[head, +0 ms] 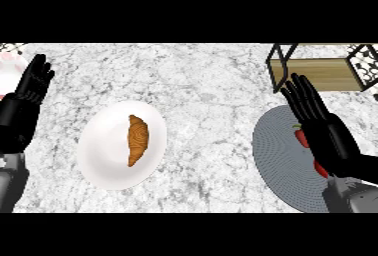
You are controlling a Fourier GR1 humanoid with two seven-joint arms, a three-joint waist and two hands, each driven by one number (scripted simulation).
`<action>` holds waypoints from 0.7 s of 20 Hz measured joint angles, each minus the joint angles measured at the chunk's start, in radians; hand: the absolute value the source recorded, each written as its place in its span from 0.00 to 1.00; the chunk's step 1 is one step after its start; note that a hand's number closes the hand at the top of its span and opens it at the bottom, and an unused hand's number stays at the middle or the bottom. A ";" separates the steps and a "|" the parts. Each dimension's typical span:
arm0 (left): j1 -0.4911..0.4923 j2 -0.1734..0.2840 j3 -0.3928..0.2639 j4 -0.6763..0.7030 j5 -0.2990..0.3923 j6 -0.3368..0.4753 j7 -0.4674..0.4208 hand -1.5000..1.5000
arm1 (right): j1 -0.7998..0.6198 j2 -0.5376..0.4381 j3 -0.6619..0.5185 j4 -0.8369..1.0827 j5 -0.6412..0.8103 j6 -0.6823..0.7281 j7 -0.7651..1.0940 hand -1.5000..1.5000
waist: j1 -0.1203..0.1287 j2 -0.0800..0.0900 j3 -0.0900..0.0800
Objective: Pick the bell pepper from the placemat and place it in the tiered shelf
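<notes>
A red bell pepper [301, 137] lies on the round grey placemat [277, 145] at the right, mostly hidden under my right hand [325, 131]; only red slivers show at the hand's left edge. That hand is open, fingers straight and pointing up toward the tiered shelf [314, 70], a black-framed rack with a wooden board at the top right. My left hand [29, 90] rests open at the left edge, fingers up.
A white plate [103, 160] holding a croissant [136, 140] sits left of centre on the marble counter. Part of a white dish [9, 70] shows at the top left corner, behind the left hand.
</notes>
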 measured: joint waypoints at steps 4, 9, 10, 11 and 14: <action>0.013 -0.060 -0.053 0.003 -0.034 0.013 0.016 0.50 | -0.053 -0.095 -0.130 0.120 -0.086 0.124 -0.010 0.00 | 0.000 -0.004 -0.002; 0.031 -0.117 -0.105 0.026 -0.035 0.015 0.036 0.50 | -0.061 -0.122 -0.249 0.262 -0.216 0.185 -0.020 1.00 | -0.013 0.016 0.005; 0.038 -0.124 -0.111 0.031 -0.034 0.014 0.038 0.50 | -0.052 -0.173 -0.268 0.280 -0.153 0.154 -0.027 1.00 | -0.019 0.019 0.001; 0.040 -0.138 -0.123 0.033 -0.034 0.014 0.040 0.50 | -0.047 -0.204 -0.286 0.305 -0.096 0.113 -0.041 1.00 | -0.019 0.021 -0.001; 0.037 -0.172 -0.158 0.052 -0.044 0.016 0.041 0.50 | -0.054 -0.200 -0.351 0.436 -0.009 -0.007 -0.142 0.00 | -0.002 0.021 0.000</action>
